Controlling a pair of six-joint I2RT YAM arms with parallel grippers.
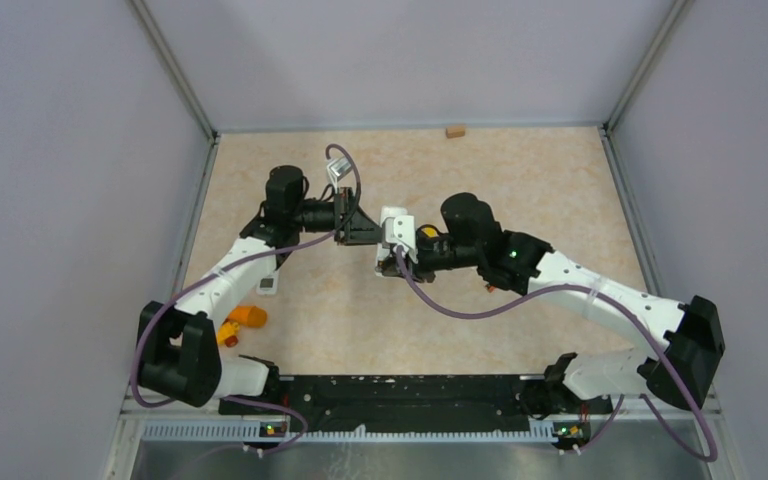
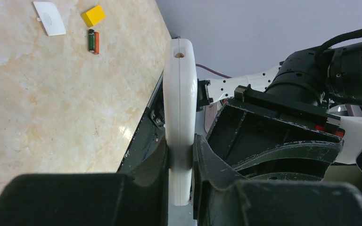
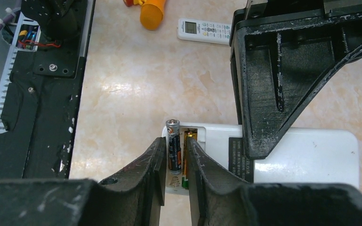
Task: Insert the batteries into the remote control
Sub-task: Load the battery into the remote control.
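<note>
Arms (image 1: 230,272) reach inward; left pincer (image 2: 180,151) clamps remote (image 2: 180,94).

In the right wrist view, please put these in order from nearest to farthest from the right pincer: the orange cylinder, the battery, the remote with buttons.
1. battery: between the fingers of the right pincer, at the recess of the remote control.
2. remote with buttons: far up the table, slightly right in the picture.
3. orange cylinder: top edge, slightly left, a little beyond.
</note>
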